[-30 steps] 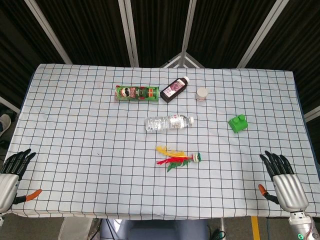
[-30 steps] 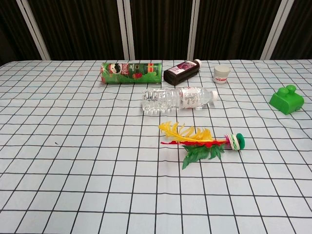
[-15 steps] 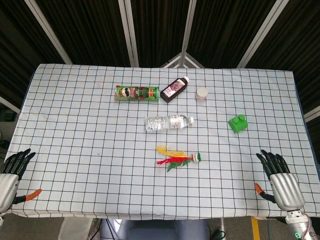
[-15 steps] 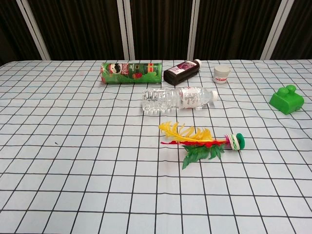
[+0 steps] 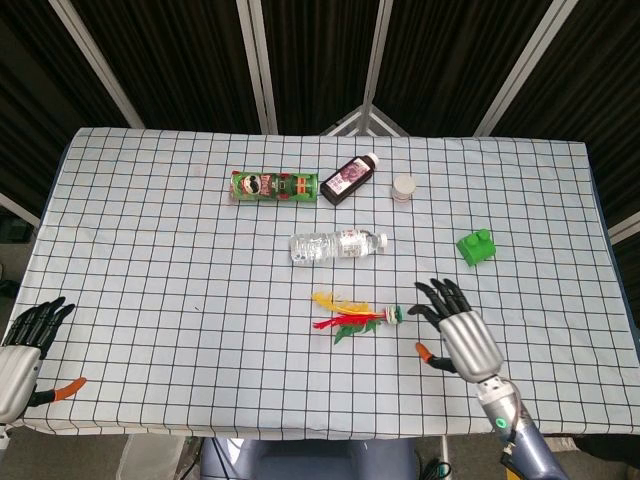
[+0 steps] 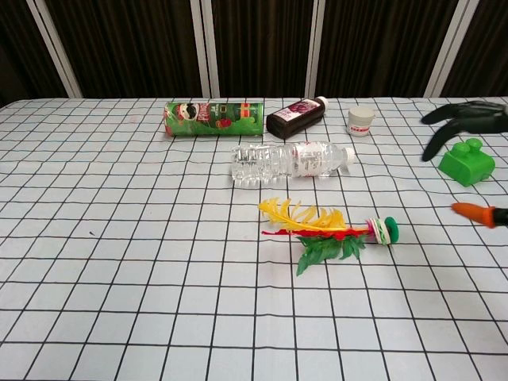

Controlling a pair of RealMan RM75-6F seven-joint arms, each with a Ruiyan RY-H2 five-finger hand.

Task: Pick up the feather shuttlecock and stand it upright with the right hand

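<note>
A white cloth with a black grid (image 5: pixel 150 250) covers the table. The feather shuttlecock (image 5: pixel 355 316) shows yellow, red and green plumes with a green base. The right hand (image 5: pixel 462 335) has black fingers (image 5: pixel 440 296), a silver back and an orange thumb tip. The block (image 5: pixel 476 246) is bright green.

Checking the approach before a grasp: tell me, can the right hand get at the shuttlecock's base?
Probably yes. The right hand hovers open just right of the feather shuttlecock, whose base faces it, with only bare tablecloth between.
</note>
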